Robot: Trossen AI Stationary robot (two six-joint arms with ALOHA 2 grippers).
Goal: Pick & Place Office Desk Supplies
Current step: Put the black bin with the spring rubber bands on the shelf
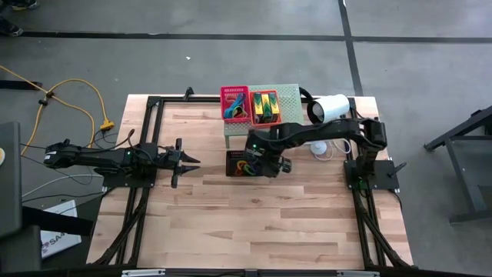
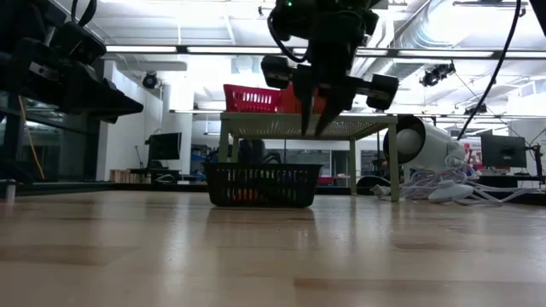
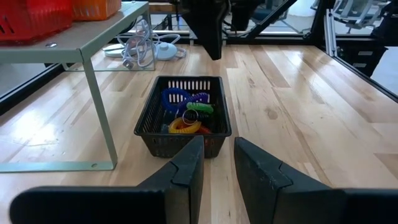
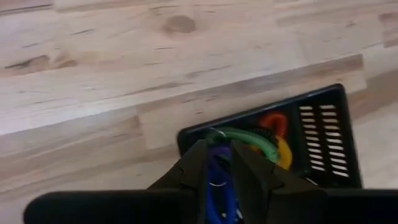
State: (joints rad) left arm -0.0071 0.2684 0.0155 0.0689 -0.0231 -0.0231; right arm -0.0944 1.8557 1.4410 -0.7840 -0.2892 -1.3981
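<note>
The right gripper (image 2: 317, 128) hangs over the black basket (image 1: 244, 164), jaws narrowly parted with a blue loop (image 4: 219, 190) lying between them (gripped or merely seen through the gap, I cannot tell). Orange, green and yellow loops (image 3: 186, 124) crowd the same basket. The risk is a tangle, a neighbour snagging and coming up too. The left gripper (image 3: 217, 163) waits well apart, slightly open and empty.
</note>
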